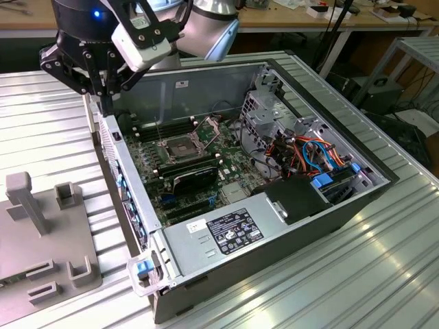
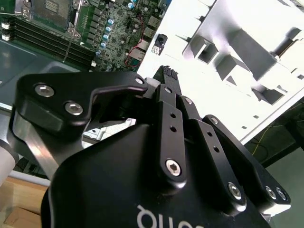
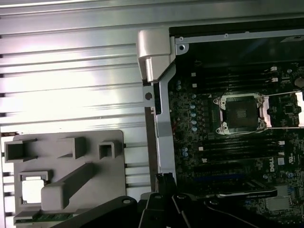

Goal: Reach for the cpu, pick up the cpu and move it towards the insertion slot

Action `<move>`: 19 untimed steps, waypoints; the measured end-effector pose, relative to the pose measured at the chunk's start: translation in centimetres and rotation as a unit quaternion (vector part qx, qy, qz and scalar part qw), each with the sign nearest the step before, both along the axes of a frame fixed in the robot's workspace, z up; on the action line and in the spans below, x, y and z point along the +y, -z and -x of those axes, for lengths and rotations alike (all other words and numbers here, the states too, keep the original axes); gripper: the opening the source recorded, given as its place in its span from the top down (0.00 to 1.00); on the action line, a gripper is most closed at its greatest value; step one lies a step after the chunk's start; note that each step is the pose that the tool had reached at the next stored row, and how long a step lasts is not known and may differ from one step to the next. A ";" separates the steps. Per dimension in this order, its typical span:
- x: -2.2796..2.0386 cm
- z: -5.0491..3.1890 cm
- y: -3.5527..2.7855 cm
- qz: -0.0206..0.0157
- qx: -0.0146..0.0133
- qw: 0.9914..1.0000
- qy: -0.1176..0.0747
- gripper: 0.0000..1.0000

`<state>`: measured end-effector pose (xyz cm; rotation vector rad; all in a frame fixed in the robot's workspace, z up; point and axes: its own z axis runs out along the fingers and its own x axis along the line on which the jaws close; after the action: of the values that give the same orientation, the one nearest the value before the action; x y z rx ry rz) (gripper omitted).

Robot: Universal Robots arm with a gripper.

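Your gripper (image 1: 106,103) hangs just above the side wall of the computer case (image 1: 206,82), on the side of the case where the gray holder (image 1: 41,233) sits. Look at the second wrist view and you see its two black fingers (image 2: 164,109) pinched close together at the tips, and the tips look empty. The cpu (image 3: 31,190) is outside the case. It is a small pale square that lies flat in a square pocket of the gray holder, as the first wrist view shows you. Your gripper is not touching it. The holder rests on the ribbed metal table (image 1: 41,123) right beside the case, and a tall gray post (image 1: 24,199) stands up on it. The insertion slot (image 1: 177,146) is inside the case, on the green board (image 1: 226,154). It has a dark middle and a shiny metal frame, and its metal plate (image 1: 207,127) is flipped up and open. Long dark memory slots (image 3: 237,147) run next to it inside the case. Your gripper is apart from the slot too, out at the edge of the case. Red, blue and orange wires (image 1: 309,154) are bunched deeper inside the case, on the far side of the slot from your gripper.
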<state>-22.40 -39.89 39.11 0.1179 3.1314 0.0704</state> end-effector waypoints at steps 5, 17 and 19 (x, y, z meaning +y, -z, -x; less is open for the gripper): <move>0.00 0.63 0.02 0.000 0.000 1.000 0.000 0.89; 0.00 2.02 0.07 0.000 0.001 1.000 0.000 0.89; 0.00 2.25 0.07 0.000 0.001 1.000 0.000 0.89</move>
<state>-24.65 -39.88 39.04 0.1180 3.1332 0.0703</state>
